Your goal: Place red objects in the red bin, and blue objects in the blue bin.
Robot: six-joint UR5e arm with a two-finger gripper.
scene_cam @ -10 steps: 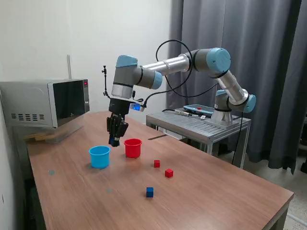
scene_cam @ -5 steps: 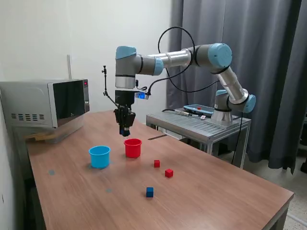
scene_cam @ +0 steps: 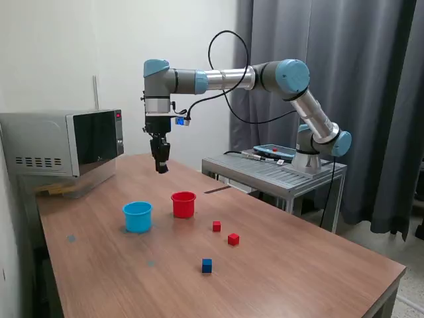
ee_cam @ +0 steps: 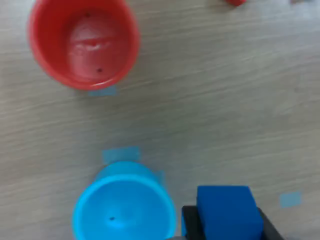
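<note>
— So, the exterior view: any writing?

— None legible. The pincer hangs high above the wooden surface, pointing straight down. Both cups stand upright, mouths up: the blue bin towards the exterior view's left, the red bin just beside it. Two red cubes and one dark-blue cube lie nearer the camera. A microwave, grey curtains behind.

— And the wrist view?

— The pincer grips a blue cube. Both cups look empty.

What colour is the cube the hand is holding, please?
Dark blue cube; the wrist view shows it best.
</note>
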